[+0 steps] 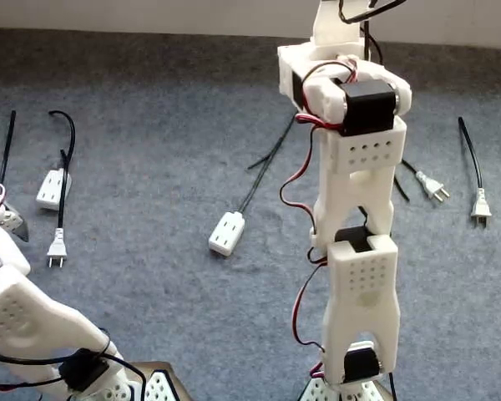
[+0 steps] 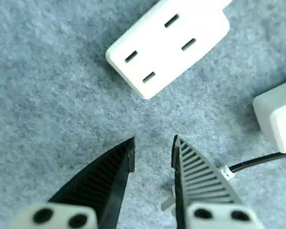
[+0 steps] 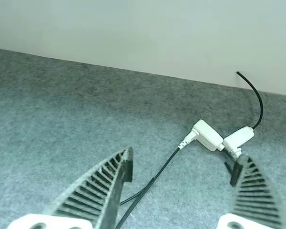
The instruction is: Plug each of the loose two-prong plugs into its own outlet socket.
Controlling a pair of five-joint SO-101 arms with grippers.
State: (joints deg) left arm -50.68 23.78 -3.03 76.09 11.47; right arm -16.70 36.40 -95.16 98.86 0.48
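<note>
Left gripper sits low over the carpet, fingers a little apart, empty, with a white socket just ahead. Right gripper has its fingers spread wide, empty. High view: middle socket at frame center, left socket at left, loose plug just below it, another plug at right.

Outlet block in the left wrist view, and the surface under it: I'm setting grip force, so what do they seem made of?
The outlet block looks like hard moulded plastic, white and smooth with a satin finish: crisp slots, rounded edges. The table cover looks like grey felt or short-pile carpet, judging by its fuzzy, mottled fibres; which I cannot tell.
</note>
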